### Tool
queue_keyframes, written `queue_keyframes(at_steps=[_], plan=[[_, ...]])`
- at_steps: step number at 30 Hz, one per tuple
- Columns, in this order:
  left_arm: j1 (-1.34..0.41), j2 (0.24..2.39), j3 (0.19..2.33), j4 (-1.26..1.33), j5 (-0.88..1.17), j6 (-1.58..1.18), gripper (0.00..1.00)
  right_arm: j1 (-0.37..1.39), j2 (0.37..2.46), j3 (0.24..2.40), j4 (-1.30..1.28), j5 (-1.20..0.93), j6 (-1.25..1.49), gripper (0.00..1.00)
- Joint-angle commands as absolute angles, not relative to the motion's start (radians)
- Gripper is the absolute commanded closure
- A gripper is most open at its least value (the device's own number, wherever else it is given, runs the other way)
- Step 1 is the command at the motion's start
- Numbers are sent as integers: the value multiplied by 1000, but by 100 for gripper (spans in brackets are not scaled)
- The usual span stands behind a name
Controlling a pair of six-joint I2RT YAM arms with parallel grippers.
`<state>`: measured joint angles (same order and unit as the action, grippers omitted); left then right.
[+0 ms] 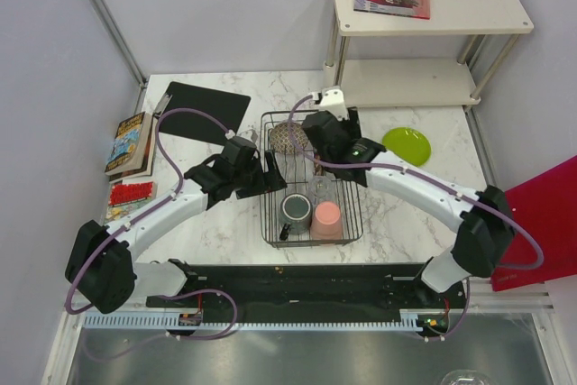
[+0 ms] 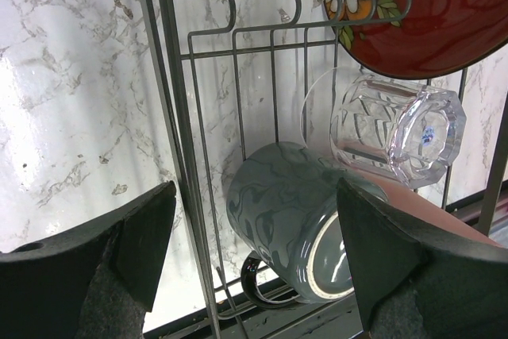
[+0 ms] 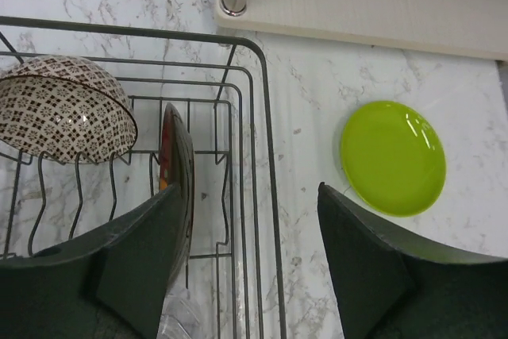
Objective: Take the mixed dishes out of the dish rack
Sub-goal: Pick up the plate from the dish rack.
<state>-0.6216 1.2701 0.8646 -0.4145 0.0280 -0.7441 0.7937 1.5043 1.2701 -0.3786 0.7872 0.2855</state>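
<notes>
Left end effector (image 1: 263,174) hovers at the left wall of the dish rack (image 1: 311,239), and from the top view I cannot tell how its jaws stand. The right end effector (image 1: 317,125) hangs over the rack's far end. Inside the rack, the grey mug (image 1: 296,212) and pink cup (image 1: 326,220) sit side by side at the near end. The clear glass (image 1: 317,189) is just beyond them and the patterned brown bowl (image 1: 287,138) is at the far left. The lime-green plate (image 1: 406,145) lies on the counter (image 1: 406,214), to the right of the rack. A black mat (image 1: 203,110) lies far left.

From the left wrist, the left end effector (image 2: 254,220) is spread wide and pinches nothing. Below it are the rack's wires (image 2: 178,117) and the grey mug (image 2: 286,212). The clear glass (image 2: 397,129) is beside the mug, with the red plate (image 2: 429,5) past it.

From the right wrist, the right end effector (image 3: 250,220) is likewise spread and empty. The red plate (image 3: 178,172) stands on edge in the rack's slots (image 3: 266,156) beside the bowl (image 3: 63,105). The green plate (image 3: 393,156) lies flat outside the rack.
</notes>
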Motion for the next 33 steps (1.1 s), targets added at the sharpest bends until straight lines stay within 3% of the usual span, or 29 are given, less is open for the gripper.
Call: queue_keyframes(at_steps=[1, 15, 33], plan=[[-624, 1249, 861, -411, 3, -765, 12, 851, 1598, 1370, -488, 991, 222, 24], [-626, 1266, 854, -411, 3, -765, 12, 861, 1709, 1371, -492, 931, 271, 27], [-626, 1272, 848, -408, 5, -767, 12, 927, 1677, 1408, -472, 950, 293, 27]])
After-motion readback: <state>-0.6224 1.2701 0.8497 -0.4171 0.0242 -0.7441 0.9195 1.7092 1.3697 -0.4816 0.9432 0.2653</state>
